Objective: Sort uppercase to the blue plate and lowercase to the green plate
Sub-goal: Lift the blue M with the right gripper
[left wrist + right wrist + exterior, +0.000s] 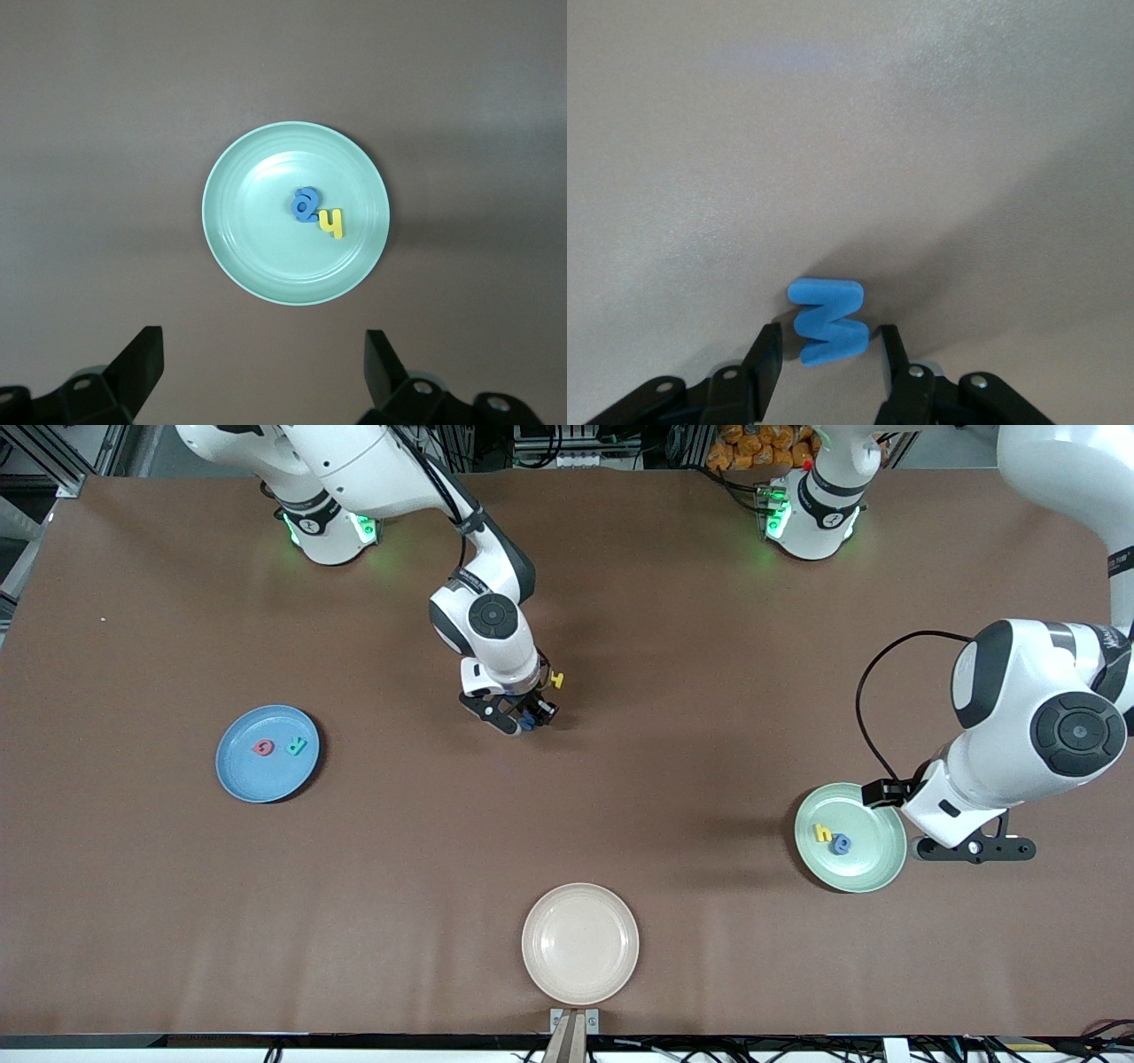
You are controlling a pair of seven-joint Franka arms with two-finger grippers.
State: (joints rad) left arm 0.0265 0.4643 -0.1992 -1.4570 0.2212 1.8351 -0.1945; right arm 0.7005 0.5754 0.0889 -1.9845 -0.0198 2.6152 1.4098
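A brown table (620,646) carries three round plates. The blue plate (239,775) sits toward the right arm's end of the table and holds two capital letters side by side, not touching: a red round G (262,747) and a teal-green R (296,746). The green plate (873,868) sits toward the left arm's end and holds two small letters touching each other: a yellow h (824,833) and a blue round a (841,844). An empty-looking cream plate (580,943) lies at the table's edge nearest the front camera, midway along it.

The right gripper (524,722) is down at the table's middle. In the right wrist view a blue capital M (828,321) lies between its fingers (764,359), which stand just beside the letter on either side with a sliver of gap visible; the jaws are not clamped on it. A yellow capital H (555,680) lies on the table just beside that gripper, farther from the front camera than the M.

The left gripper (973,849) hangs over the table just beside the green plate, toward the left arm's end. Its fingers (137,359) are spread wide and hold nothing; this arm waits.
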